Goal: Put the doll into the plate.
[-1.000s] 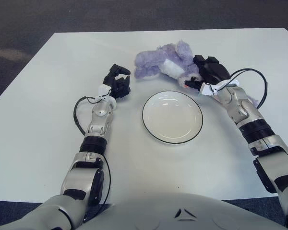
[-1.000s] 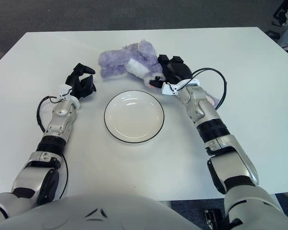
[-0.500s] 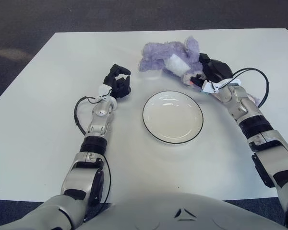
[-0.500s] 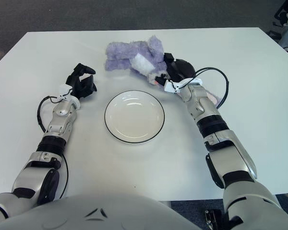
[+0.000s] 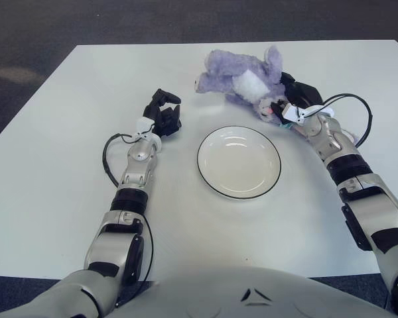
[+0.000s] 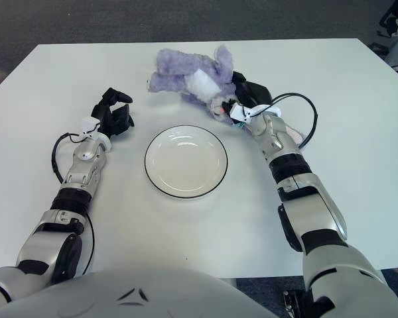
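Observation:
A fluffy purple doll (image 5: 242, 78) with a white belly lies on the table beyond the far rim of the plate, gripped at its right end by my right hand (image 5: 288, 99). The white plate (image 5: 239, 161) with a dark rim lies bare at the middle of the table, nearer to me than the doll. My left hand (image 5: 162, 116) shows to the left of the plate, fingers curled and holding nothing.
The white table (image 5: 53, 146) spans the whole view, with dark carpet past its far edge. Black cables loop beside both wrists, one (image 5: 107, 159) left of my left forearm and one (image 5: 361, 119) right of my right hand.
My right hand has shifted the doll along the table, away from me and a little to the right. The left hand has not moved.

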You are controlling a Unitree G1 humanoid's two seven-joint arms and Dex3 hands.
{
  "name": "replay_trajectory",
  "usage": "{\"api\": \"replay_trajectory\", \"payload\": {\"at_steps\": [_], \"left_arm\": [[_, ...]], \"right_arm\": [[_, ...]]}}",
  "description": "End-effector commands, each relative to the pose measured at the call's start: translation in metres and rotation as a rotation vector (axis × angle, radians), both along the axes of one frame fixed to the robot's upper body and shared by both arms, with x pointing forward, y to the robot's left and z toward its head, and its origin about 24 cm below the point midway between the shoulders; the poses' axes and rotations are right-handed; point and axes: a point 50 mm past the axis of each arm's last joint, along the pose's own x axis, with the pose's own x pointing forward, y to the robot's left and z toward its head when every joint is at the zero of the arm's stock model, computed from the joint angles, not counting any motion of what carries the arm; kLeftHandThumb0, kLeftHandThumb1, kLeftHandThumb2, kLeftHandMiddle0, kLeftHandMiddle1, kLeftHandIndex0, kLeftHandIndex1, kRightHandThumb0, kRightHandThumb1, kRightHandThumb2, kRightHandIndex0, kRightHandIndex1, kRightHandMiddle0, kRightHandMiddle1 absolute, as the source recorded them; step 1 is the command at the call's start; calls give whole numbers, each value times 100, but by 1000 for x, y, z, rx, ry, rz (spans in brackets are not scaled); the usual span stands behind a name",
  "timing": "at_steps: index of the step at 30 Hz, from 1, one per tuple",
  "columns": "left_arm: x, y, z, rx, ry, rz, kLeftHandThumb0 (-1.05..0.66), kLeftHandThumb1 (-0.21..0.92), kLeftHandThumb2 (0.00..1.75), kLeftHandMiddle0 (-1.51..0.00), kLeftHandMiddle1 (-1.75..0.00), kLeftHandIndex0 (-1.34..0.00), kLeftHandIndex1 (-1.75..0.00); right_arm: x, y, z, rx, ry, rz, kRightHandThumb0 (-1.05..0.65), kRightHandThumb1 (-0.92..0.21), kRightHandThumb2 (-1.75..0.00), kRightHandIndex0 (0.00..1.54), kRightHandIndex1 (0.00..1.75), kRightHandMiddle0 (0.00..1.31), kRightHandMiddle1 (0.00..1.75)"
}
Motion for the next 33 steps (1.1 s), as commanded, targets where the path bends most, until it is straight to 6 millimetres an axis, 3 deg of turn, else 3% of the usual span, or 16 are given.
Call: {"api": "replay_trajectory", "payload": {"at_steps": [1,21,33], "left_arm": [[-14,0,-29,-5,113,-3,-38,69,83,-91,-175,-33,-175],[-15,1,-29,2,112,-11,-38,70,83,-91,-175,-33,-175],[-15,2,-28,5,111,-11,-38,69,83,-90,-175,-33,-175]], "right_arm": [[-8,-10,-32,63,259,-76,0,0,-161,91,154,64,175],[-9,-21,-27,571,637,-150,0,-6,-156,87,158,58,175],[-11,-24,-13,723,783,-206,0,-7,-157,84,163,56,175]]}}
